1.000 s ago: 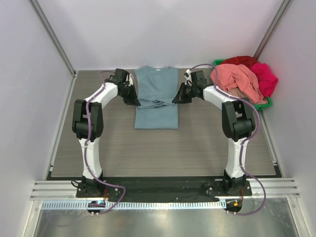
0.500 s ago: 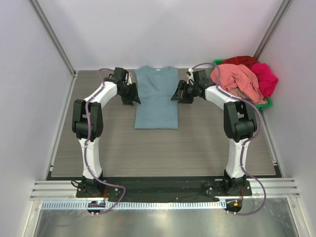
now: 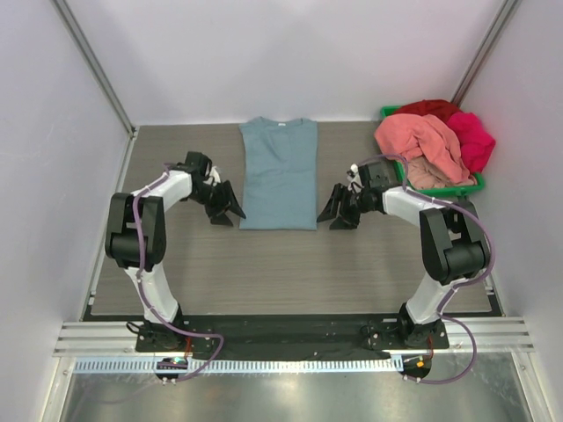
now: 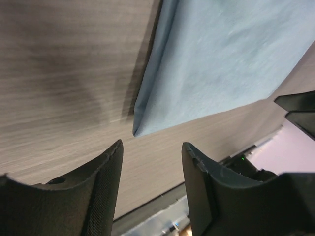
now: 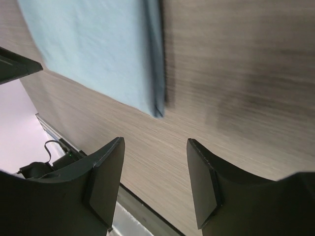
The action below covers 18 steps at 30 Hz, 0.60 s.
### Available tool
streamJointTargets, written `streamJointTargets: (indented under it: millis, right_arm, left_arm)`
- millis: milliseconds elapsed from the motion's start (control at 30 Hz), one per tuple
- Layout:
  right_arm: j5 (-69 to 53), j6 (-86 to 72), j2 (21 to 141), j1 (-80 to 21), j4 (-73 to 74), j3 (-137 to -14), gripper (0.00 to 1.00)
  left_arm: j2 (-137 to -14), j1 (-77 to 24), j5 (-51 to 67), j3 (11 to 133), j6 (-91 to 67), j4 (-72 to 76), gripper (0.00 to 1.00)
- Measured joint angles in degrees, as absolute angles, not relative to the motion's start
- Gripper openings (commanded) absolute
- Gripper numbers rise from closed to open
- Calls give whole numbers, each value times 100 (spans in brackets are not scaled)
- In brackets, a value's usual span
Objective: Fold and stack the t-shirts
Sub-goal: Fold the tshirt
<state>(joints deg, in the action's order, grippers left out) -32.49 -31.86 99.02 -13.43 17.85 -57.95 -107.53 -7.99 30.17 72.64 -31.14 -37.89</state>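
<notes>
A blue tee (image 3: 279, 174) lies flat on the far half of the table (image 3: 290, 272), midway between the two arms. It is folded into a long rectangle, with its collar toward the back wall and a small white label (image 3: 281, 125) showing at the neck. Its hem is the near edge.

The left gripper (image 3: 232, 212) sits low over the wood just beside the tee's near-left corner, and the right gripper (image 3: 327, 215) mirrors it just beside the near-right corner. Both point inward at the cloth. Each wrist view shows two dark fingers spread wide with only bare table between them. The nearest folded corner of the tee lies just beyond the gap, apart from the fingertips. Whether the tips touch the table cannot be told.

At the far right corner stands a green bin (image 3: 476, 185), heaped above its rim. A salmon tee (image 3: 420, 141) lies on top and spills over the left side. A magenta tee (image 3: 475, 139) is bunched at the right, and a red tee (image 3: 431, 108) shows at the back. All three are crumpled and well apart from the folded one.
</notes>
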Motion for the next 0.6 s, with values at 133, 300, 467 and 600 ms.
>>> streamJointTargets:
  millis: [133,300,467,600]
  right_arm:
    - [-3256,-3267,9904,-1343,1802,-5544,58]
    - [-3280,-3376,9939,-1343,1651,-5535,56]
    - [-3339,-3507,10134,-1343,1452,-5535,55]
    - [-3380,-3621,10339,-1365,1369,-5535,53]
  left_arm:
    - [-10820,-801,3308,6980,-3341,-3675,51]
    - [-10840,-801,3461,6978,-3505,-3402,50]
    - [-10956,-801,3474,6978,-3577,-3269,47]
    - [-11028,-801,3474,6978,-3581,-3256,47]
